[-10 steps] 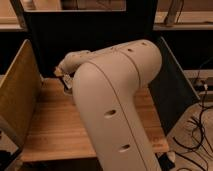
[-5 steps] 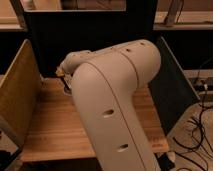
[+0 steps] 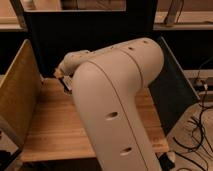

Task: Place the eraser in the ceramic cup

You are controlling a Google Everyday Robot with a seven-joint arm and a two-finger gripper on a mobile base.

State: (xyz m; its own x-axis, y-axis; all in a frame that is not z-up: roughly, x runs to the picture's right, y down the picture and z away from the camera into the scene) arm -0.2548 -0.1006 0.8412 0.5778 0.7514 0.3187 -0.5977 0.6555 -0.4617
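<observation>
My large white arm (image 3: 117,100) fills the middle of the camera view and covers most of the wooden table (image 3: 50,130). The arm folds back toward the table's far left, where its small dark and tan end (image 3: 63,76) shows. My gripper is that end, partly hidden by the arm, and it is shut. Whether anything is in it is hidden. The eraser is out of view. The ceramic cup is out of view as well.
A light wooden side panel (image 3: 17,95) stands along the table's left edge. Dark panels close off the back (image 3: 75,35) and the right side (image 3: 172,85). Cables (image 3: 200,125) lie on the floor at the right.
</observation>
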